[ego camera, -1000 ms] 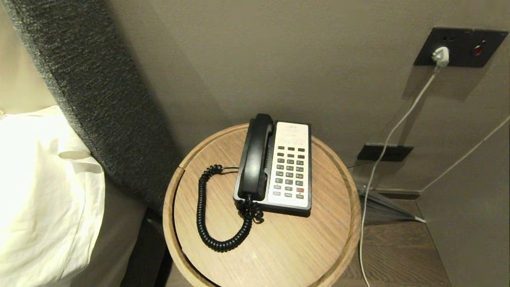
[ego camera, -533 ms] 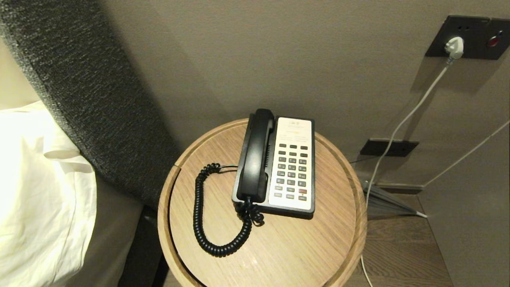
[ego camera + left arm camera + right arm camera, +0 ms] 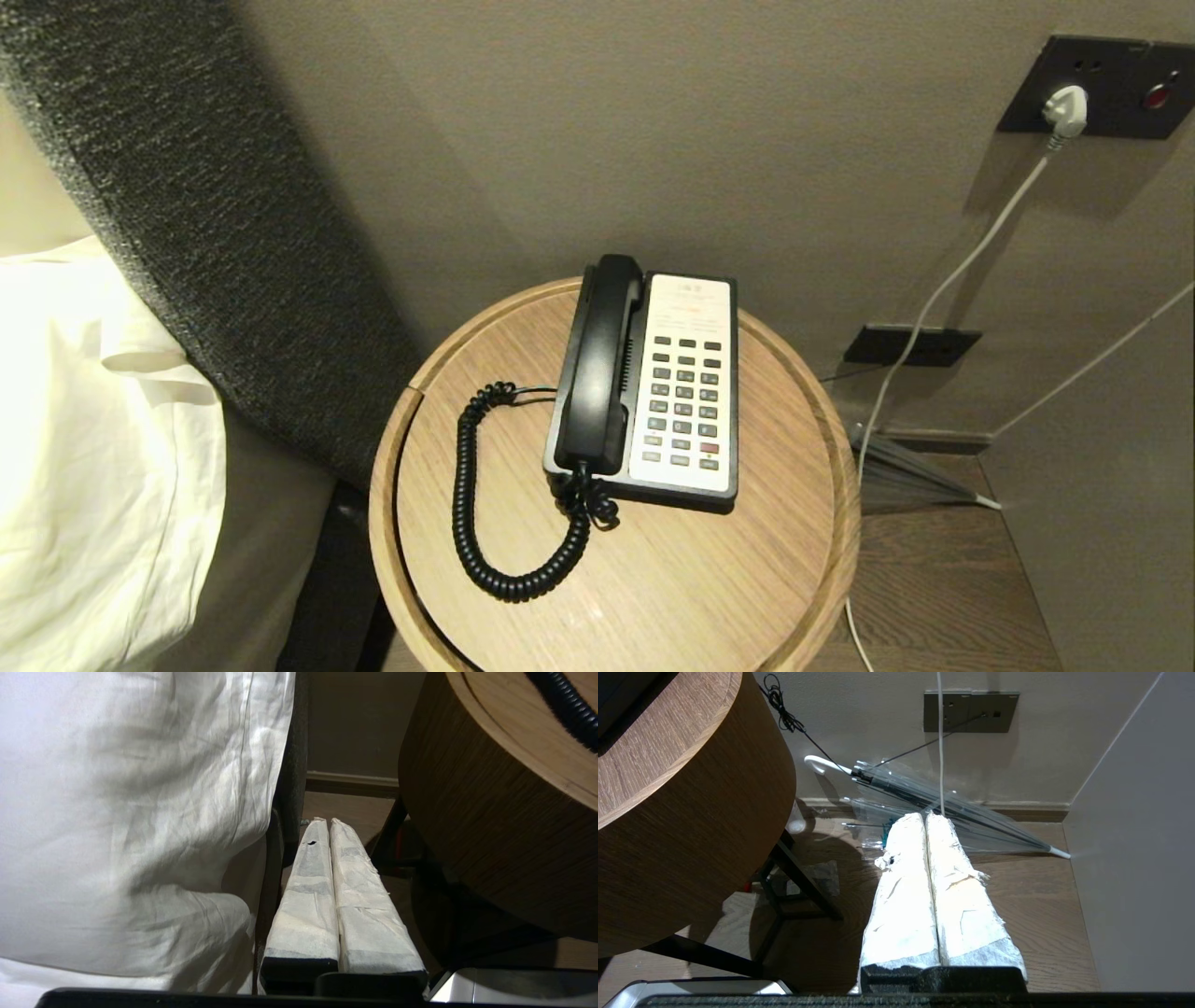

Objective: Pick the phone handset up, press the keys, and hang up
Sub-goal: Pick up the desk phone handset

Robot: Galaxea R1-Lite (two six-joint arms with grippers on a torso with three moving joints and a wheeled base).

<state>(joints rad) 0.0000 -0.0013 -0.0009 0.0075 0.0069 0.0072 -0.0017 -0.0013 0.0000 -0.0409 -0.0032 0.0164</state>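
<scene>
The glossy black phone handset point(image 3: 597, 364) lies in its cradle on the left side of the black-and-white phone base point(image 3: 686, 383), whose keys point(image 3: 683, 397) face up. Its black coiled cord point(image 3: 476, 504) loops over the round wooden side table point(image 3: 653, 579). Neither arm shows in the head view. My left gripper point(image 3: 328, 822) hangs low between the bed and the table, shut with nothing held. On the table's other side my right gripper point(image 3: 925, 815) hangs above the floor, also shut and empty.
A bed with white linen point(image 3: 84, 448) and a dark padded headboard point(image 3: 215, 215) stands left of the table. A white cable point(image 3: 943, 280) runs down from a wall socket point(image 3: 1092, 98). A clear folded umbrella point(image 3: 952, 807) lies on the wooden floor by the wall.
The whole head view has shifted a little, so the camera moved; table and phone now sit slightly higher and nearer. Nothing on the table has moved.
</scene>
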